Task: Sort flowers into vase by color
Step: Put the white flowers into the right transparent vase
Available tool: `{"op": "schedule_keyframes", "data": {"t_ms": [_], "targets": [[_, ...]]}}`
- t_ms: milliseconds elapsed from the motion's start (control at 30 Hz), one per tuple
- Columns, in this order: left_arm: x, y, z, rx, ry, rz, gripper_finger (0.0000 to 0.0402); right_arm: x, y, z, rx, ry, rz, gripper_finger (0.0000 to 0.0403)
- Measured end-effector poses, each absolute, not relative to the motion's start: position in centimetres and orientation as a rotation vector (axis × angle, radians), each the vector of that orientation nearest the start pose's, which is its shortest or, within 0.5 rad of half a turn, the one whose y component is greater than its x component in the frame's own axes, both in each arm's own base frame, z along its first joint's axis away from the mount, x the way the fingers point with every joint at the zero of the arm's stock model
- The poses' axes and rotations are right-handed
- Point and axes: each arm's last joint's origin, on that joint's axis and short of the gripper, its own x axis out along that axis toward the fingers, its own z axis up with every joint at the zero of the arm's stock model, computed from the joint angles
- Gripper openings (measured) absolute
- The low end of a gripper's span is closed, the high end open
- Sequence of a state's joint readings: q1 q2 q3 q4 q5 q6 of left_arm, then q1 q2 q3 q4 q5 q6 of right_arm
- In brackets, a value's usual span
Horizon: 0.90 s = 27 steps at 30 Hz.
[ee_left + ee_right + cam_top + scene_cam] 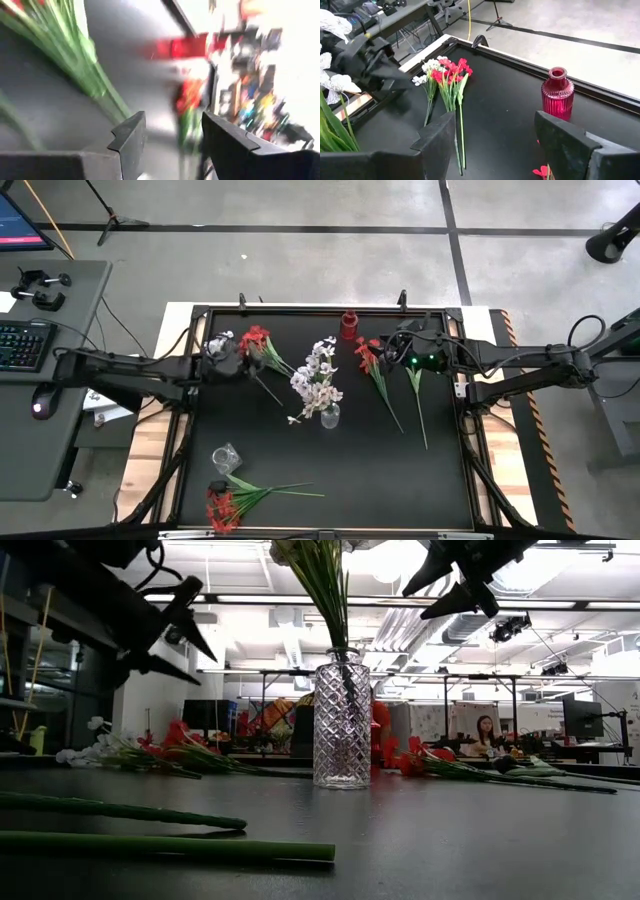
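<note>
At the middle of the black table (400, 480) stands the clear vase (330, 417), already holding white flowers (318, 375); we place everything else from it. Left of it, our left gripper (238, 360) hangs above the table with fingers spread and nothing between them, just beside a red-and-white bunch (255, 340) lying flat. Right of the vase, our right gripper (392, 350) also hovers released and empty, beside a red stem (372, 365) and a plain green stem (418, 395).

We judge the step in hand to be picking another flower. To do it well, we should come down over a single stem partway along, below the blooms, close only once it sits between the fingers, then lift it upright before carrying it.

Behind the vase, toward the far edge, waits a red bottle (349, 325), the likely home for reds. Nearer us and to the left lie a tipped clear glass (226, 457) and more red flowers (225, 505). The tall white bouquet stands in the way of any low crossing, and tangled stems may drag neighbours along.
</note>
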State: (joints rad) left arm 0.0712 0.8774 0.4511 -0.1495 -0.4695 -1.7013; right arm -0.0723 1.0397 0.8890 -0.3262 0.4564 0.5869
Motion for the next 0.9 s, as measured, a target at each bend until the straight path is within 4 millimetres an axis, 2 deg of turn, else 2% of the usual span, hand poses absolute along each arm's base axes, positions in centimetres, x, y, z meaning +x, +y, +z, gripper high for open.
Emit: {"op": "schedule_keyframes", "data": {"t_ms": [100,267,367,433,567,700,800,900], "targets": [[17.5,2.8,20.6,-1.528,0.000,0.981,0.0184,21.9,-2.9,31.1,0.478,0.303,-0.641,0.0261],[17.1,2.4,20.9,-1.454,0.280,1.415,0.0184,21.9,-2.9,31.0,0.488,0.302,-0.643,0.0261],[19.2,2.7,21.6,-1.380,0.360,1.463,0.0184,21.9,-2.9,31.0,0.487,0.302,-0.643,0.0261],[20.7,3.3,21.4,-1.340,0.388,1.482,0.0184,21.9,-2.9,31.1,0.482,0.300,-0.650,0.0261],[22.2,4.4,19.6,-1.301,0.516,1.576,0.0184,21.9,-2.9,31.0,0.486,0.304,-0.639,0.0261],[22.1,4.5,17.3,-1.353,0.675,1.747,0.0184,21.9,-2.8,31.0,0.484,0.311,-0.626,0.0261],[22.1,4.3,16.0,-1.400,0.723,1.884,0.0184,21.9,-2.8,31.0,0.482,0.313,-0.624,0.0261],[22.6,4.3,15.1,-1.433,0.745,1.910,0.0184,21.9,-2.8,31.0,0.482,0.313,-0.624,0.0261]]}}
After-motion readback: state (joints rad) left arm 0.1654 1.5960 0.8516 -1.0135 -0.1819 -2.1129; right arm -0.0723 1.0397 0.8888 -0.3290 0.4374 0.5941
